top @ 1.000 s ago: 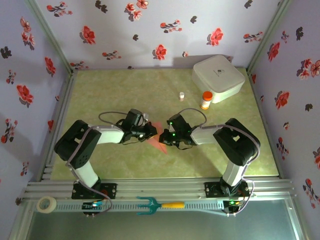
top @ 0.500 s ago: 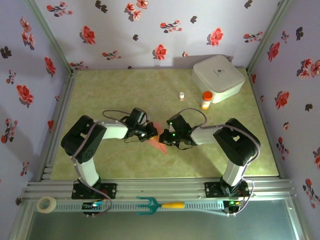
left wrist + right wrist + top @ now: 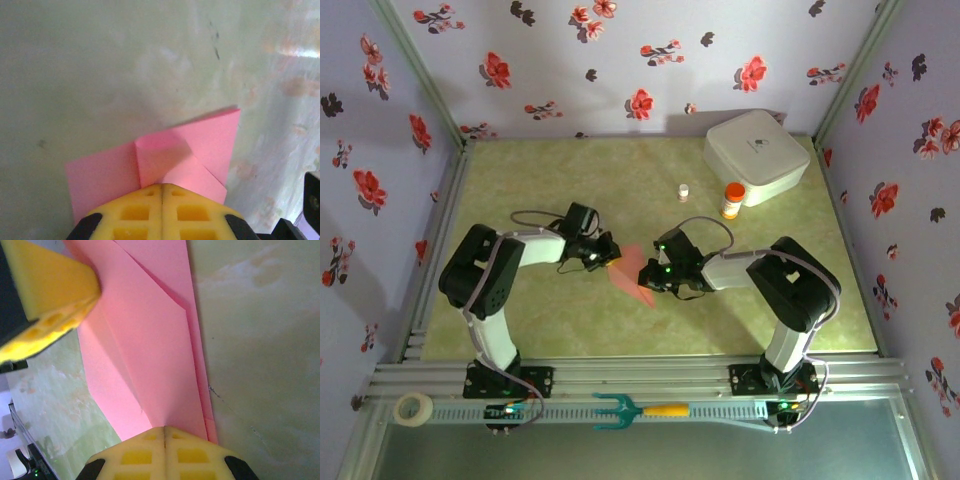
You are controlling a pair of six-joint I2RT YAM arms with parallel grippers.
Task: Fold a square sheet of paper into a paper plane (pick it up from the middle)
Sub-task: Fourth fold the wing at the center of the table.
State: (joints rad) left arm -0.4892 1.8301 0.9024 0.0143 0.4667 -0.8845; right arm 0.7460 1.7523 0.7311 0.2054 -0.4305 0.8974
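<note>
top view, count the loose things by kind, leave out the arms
pink paper: 1
white box: 1
bottles: 2 (small white bottle, orange bottle)
fork: 1
tape roll: 1
total: 6

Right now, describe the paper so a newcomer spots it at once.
On the green table, look at the middle, between the left gripper and the right gripper. The salmon-pink paper lies flat there, partly folded into angled flaps. Unlike the white box and orange-capped bottle at the far right, it is thin and pink.
</note>
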